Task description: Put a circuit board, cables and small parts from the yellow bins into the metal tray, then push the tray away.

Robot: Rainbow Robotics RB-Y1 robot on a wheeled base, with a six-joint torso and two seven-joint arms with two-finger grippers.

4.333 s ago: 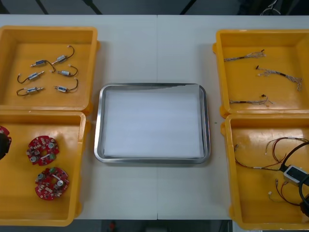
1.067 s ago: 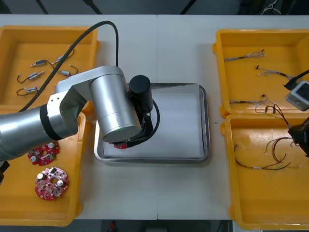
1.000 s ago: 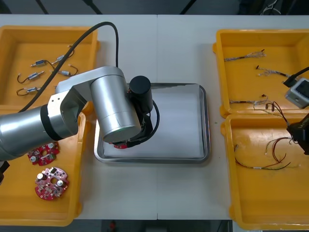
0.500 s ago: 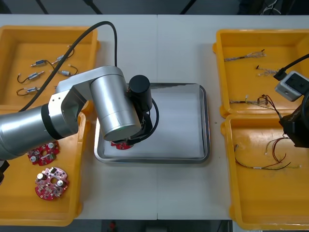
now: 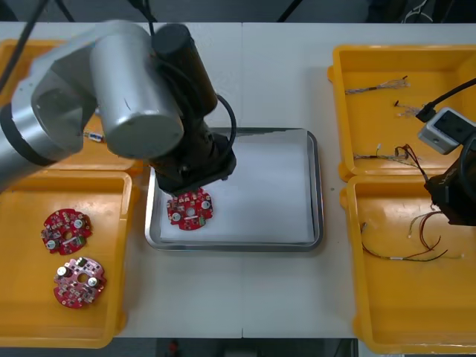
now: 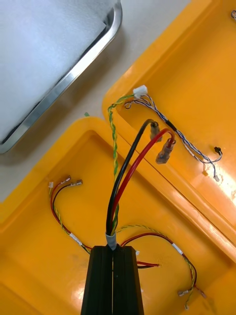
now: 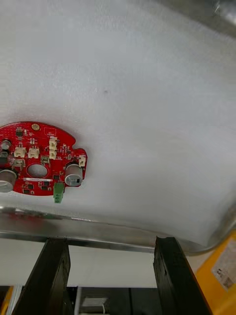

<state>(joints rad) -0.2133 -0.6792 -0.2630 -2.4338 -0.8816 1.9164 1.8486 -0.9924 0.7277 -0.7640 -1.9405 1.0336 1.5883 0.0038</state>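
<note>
Bright, even light falls from above on the table [image 5: 245,297], and shadows are soft and short. The left arm [image 5: 126,82] carries a broad pale sheen on its silver casing and dims the white lining beneath it at the far left corner of the metal tray [image 5: 319,186]. The tray's far rim mirrors something dark. In the left wrist view its near rim glints and picks up a red reflection of the circuit board [image 7: 39,165]. In the right wrist view the yellow bins [image 6: 206,74] show glossy highlights on their walls.
</note>
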